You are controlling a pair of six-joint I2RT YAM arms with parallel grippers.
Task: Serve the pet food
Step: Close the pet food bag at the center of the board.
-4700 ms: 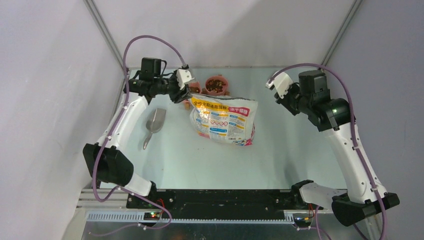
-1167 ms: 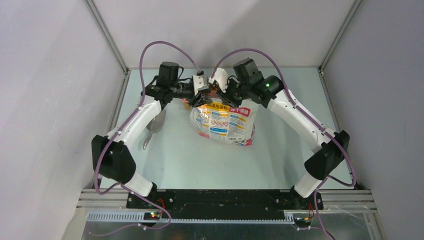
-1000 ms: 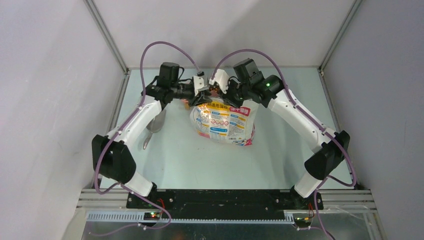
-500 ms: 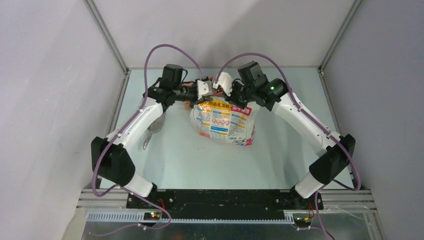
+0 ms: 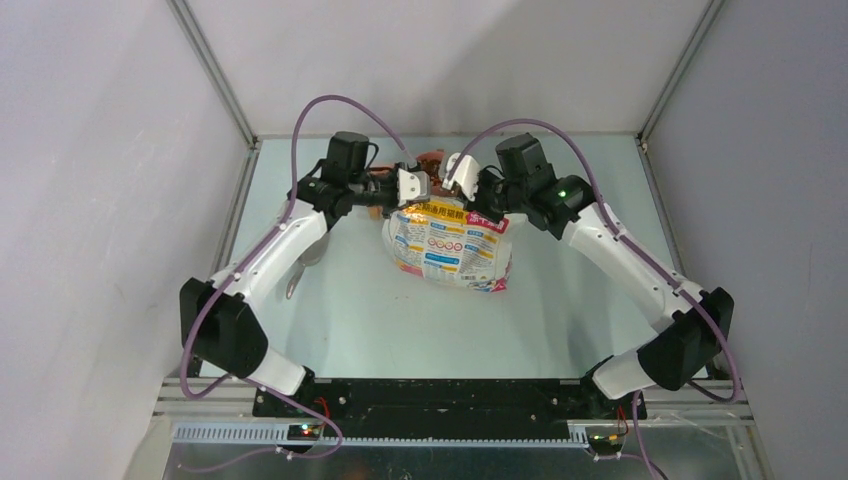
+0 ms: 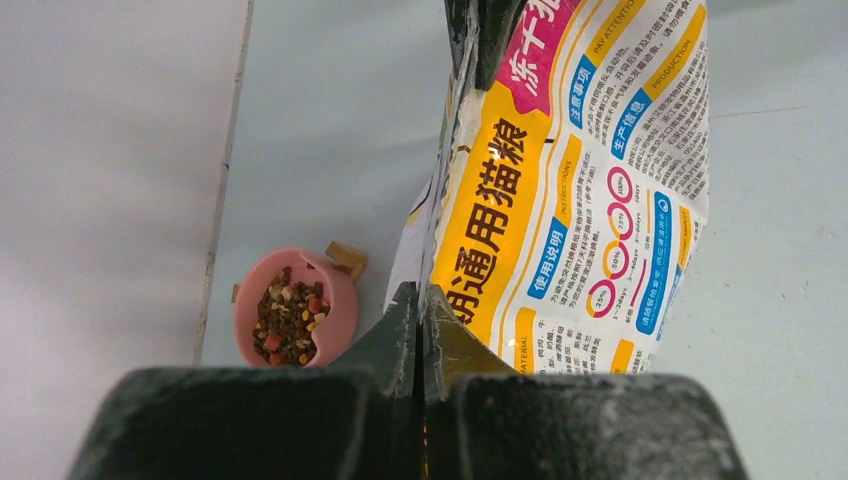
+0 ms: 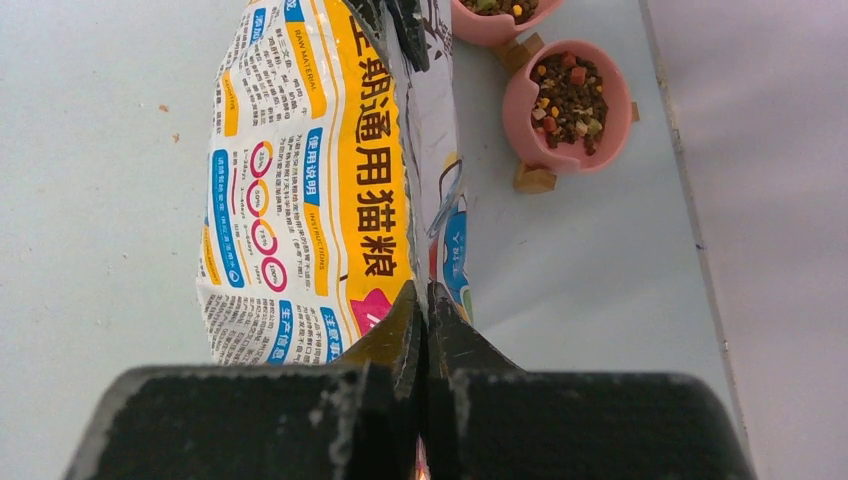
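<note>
The pet food (image 6: 285, 318) is brown and reddish kibble filling a pink bowl (image 6: 330, 300) on the table; the right wrist view shows kibble (image 7: 567, 95) in two pink bowls. The printed cat-food bag (image 5: 447, 245) lies mid-table with its top edge raised. My left gripper (image 5: 408, 190) is shut on the bag's top left corner, with the jaws pinched on the edge (image 6: 420, 295). My right gripper (image 5: 466, 182) is shut on the top edge, right of its middle. Whatever is inside the bag is hidden.
A grey metal scoop (image 5: 293, 283) lies left of the bag, partly under my left arm. The pink bowls (image 5: 432, 158) stand right behind the bag near the back wall. A second bowl (image 7: 495, 15) sits beside the first, with small brown blocks (image 7: 533, 178) next to them.
Both grippers have closed on the bag's top edge. They have since drawn slightly apart and to the right, lifting that edge. The right arm's elbow has swung outward.
</note>
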